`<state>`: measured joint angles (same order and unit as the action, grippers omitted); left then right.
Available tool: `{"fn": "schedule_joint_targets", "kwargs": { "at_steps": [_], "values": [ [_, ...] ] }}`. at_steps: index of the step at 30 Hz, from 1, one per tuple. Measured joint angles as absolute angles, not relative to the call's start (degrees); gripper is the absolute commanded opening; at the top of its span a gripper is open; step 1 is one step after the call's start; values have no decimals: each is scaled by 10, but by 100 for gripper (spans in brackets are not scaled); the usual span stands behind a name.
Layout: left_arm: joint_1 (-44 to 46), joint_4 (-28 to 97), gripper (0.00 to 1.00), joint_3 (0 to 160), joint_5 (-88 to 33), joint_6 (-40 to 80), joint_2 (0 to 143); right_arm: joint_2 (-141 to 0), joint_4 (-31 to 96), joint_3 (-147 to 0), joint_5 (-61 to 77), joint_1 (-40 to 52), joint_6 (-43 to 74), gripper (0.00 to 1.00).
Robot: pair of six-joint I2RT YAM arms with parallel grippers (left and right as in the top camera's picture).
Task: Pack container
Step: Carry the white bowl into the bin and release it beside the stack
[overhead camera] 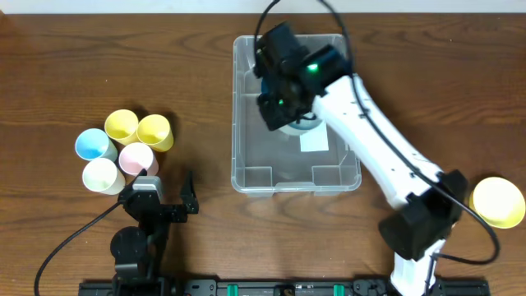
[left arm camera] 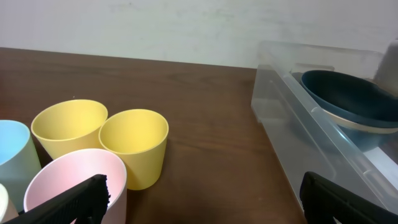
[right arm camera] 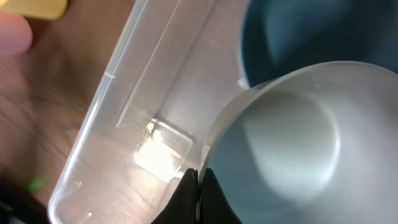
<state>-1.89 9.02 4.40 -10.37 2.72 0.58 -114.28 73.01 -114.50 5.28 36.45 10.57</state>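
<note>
Fingers point(right arm camera: 186, 194) of the right gripper point(right arm camera: 198, 183) pinch shut on a pale grey bowl point(right arm camera: 292, 143) by its rim, inside the large clear plastic rectangular container point(overhead camera: 246, 123) mid-table, near a dark blue bowl point(left arm camera: 348, 93) already packed. To the left, the left gripper point(overhead camera: 164, 197) gapes empty. Pastel plastic cups point(overhead camera: 123, 148) on the left and a yellow bowl point(overhead camera: 498, 201) on the right await packing.
</note>
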Motion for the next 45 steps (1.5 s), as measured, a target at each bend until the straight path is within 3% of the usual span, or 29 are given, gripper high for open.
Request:
{"fn": "schedule_joint_targets", "kwargs": {
  "at_steps": [16,32,39,45],
  "values": [
    [-19,90,98,44,-104,27,6,-1168,753,-1142,51,444,126,1],
    [-19,90,98,44,-104,27,6,-1258,702,-1141,30,448,128,2],
    [-19,90,98,44,-103,27,6,-1258,693,-1141,22,441,131,13],
    [-19,90,98,44,-104,27,6,-1258,693,-1141,11,431,132,30]
  ]
}}
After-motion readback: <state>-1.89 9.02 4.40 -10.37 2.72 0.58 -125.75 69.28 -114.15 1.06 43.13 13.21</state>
